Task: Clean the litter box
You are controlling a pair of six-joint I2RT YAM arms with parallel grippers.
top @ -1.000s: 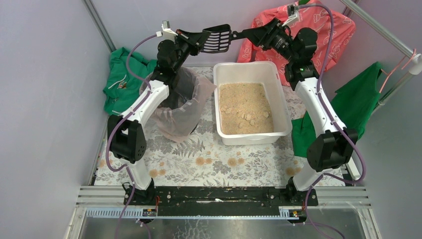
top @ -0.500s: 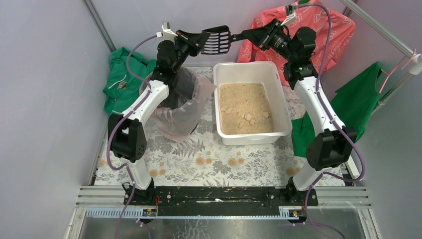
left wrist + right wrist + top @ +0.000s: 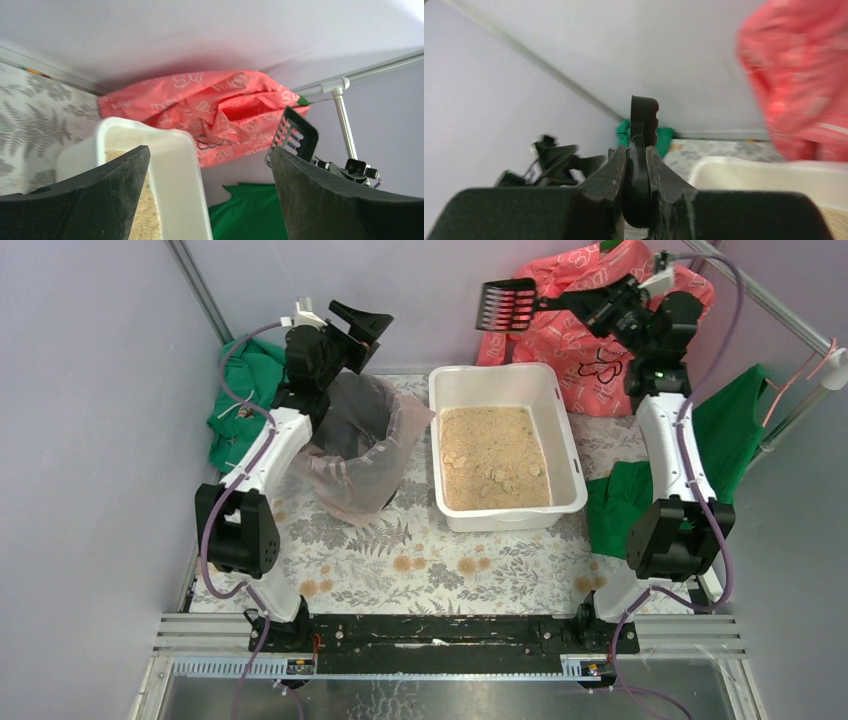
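Note:
The white litter box (image 3: pixel 506 521) holds tan granules with a few clumps and sits mid-table; its wall also shows in the left wrist view (image 3: pixel 172 170) and its rim in the right wrist view (image 3: pixel 769 172). My right gripper (image 3: pixel 592 302) is raised behind the box's far right corner. It is shut on the handle of a black slotted scoop (image 3: pixel 507 304), whose head points left in the air. The handle (image 3: pixel 644 112) is pinched between the right gripper (image 3: pixel 636 150) fingers. My left gripper (image 3: pixel 358 324) hangs open and empty over the black bin (image 3: pixel 352 445); past the left gripper (image 3: pixel 209 150) the scoop (image 3: pixel 296 134) shows.
The round black bin with a clear bag stands left of the box. A red garment (image 3: pixel 600 335) hangs at the back right. Green clothes lie at the left (image 3: pixel 238 400) and right (image 3: pixel 725 440). A metal rail (image 3: pixel 775 305) crosses the far right. A floral mat (image 3: pixel 400 560) covers the table.
The scoop passed from my left gripper to my right. The left gripper opened and drew back left; the right arm carried the scoop right and slightly up.

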